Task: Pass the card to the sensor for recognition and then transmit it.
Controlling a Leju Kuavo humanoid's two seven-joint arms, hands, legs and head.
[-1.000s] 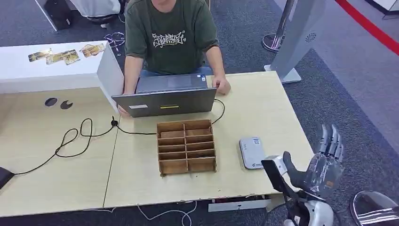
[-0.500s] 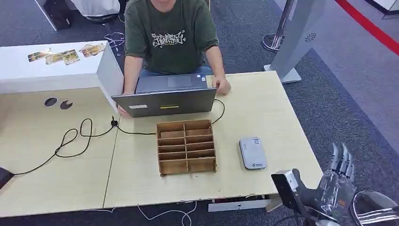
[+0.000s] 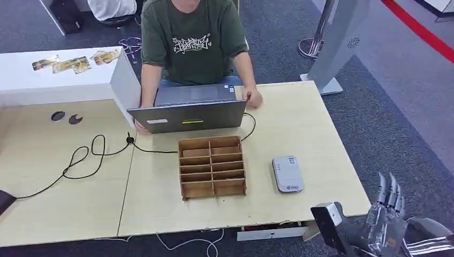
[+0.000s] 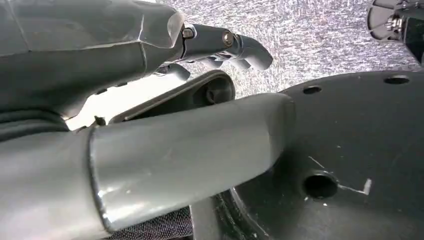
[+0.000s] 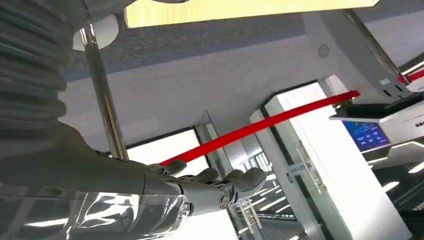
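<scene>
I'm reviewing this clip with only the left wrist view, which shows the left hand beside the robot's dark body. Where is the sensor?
Observer: In the head view the sensor lies flat on the table, just right of the wooden rack.
Operator: Is the right hand near it?
Observer: No. The right hand is off the table's near right corner, over the carpet and apart from the sensor.
Operator: Is it holding anything?
Observer: Nothing that I can see. In the right wrist view its fingers are stretched out with nothing between them.
</scene>
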